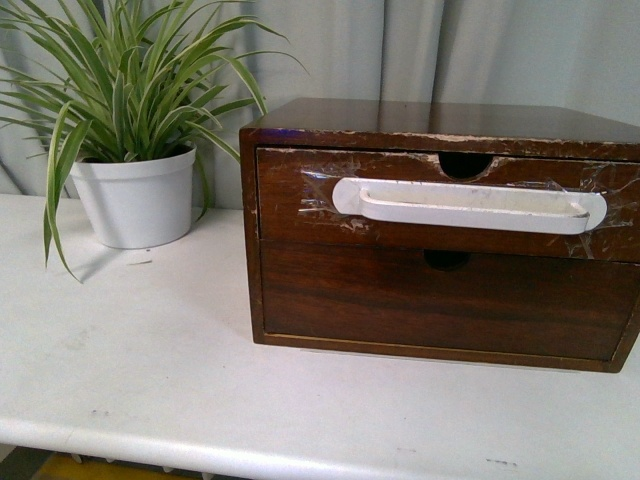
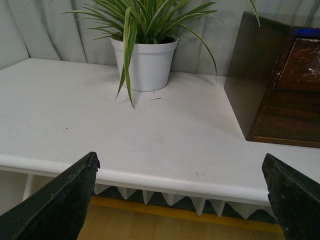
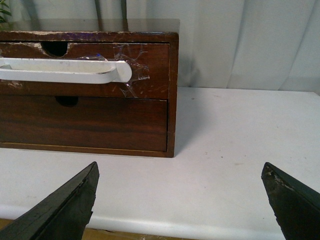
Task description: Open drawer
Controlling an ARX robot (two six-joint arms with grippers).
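Front faces drawer closely — both wrists share it.

Backdrop: pale grey curtain, even light. White table; potted plant near its far left corner. Floor below: possibly yellowish wood.
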